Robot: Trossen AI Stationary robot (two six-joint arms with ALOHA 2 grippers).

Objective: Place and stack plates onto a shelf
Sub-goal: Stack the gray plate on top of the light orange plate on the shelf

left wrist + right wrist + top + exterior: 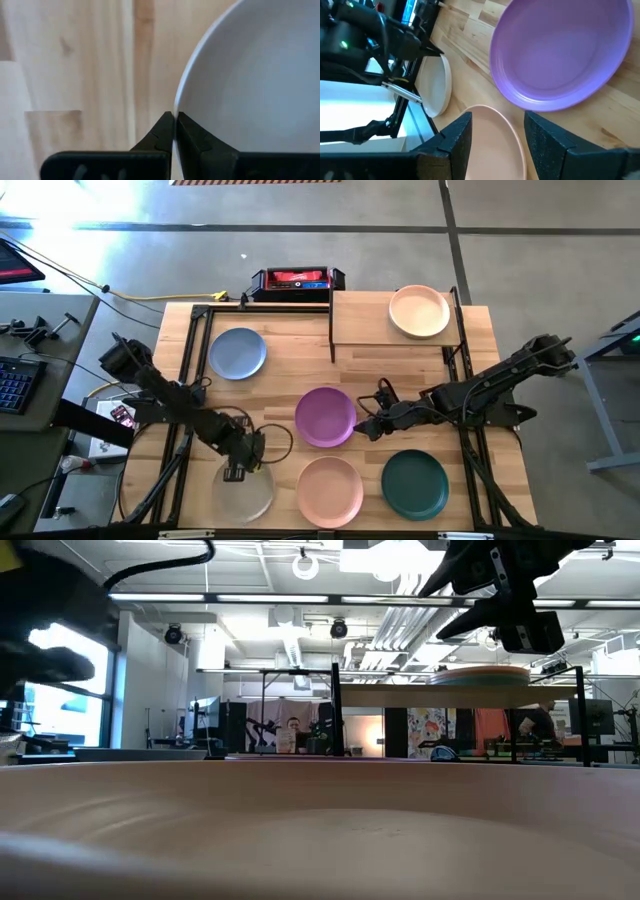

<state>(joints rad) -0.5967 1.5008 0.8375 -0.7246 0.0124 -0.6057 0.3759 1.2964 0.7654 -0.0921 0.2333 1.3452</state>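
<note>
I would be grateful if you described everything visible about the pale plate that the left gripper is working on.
The pale, whitish round plate is shallow with a raised rim and a smooth matte surface. It sits at the near left corner of the light-wood tabletop, left of the pink plate and apart from it. The left gripper is shut on its rim, one finger inside, one outside. Nothing lies in it.
</note>
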